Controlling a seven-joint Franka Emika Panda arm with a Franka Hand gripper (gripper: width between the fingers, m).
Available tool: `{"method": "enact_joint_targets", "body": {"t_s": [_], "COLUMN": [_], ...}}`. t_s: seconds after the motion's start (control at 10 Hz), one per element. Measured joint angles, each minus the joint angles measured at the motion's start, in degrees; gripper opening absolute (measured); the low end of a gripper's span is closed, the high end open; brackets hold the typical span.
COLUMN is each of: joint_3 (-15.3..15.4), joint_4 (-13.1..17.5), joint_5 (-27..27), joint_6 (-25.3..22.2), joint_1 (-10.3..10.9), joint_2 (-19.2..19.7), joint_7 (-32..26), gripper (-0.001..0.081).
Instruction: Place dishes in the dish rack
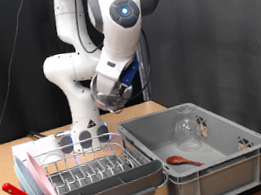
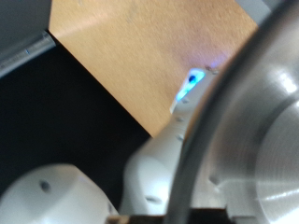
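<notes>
Dish rack [image 1: 89,176]: low pale tray with silver wire prongs, the landmark for this entry. In the rack's front-left cutlery holder: a red-handled utensil [image 1: 21,194], not a task item. In the rack's left slots: a pink plate [image 1: 31,176], standing on edge, judged already placed. At the rack's far end: a white cup [image 1: 51,150], apparently also in place, though faint. Above the rack's right end, well clear of it: the gripper [image 1: 113,94], carrying a shiny steel bowl [image 1: 116,96]; the wrist view fills with the bowl's brushed metal rim [image 2: 266,121], so the fingers seem closed on it. Right of the rack: a deep grey crate [image 1: 195,147] holding a glass object [image 1: 186,130] and a brown spoon [image 1: 182,159]. Progress judged: plate racked, bowl lifted and not yet set down.
</notes>
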Motion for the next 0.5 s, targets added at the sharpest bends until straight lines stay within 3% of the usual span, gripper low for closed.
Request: {"method": "enact_joint_targets", "body": {"t_s": [0.2,0.5], "joint_3": [-0.62,-2.30], "joint_4": [-1.61,-3.57], "joint_5": [-4.47,-6.80], "joint_6": [0.51,4.24], "joint_1": [-0.56,-2.04], "joint_2": [0.35,1.63], "joint_7": [-1.32,-4.69], "gripper": [0.0031,0.0031]}}
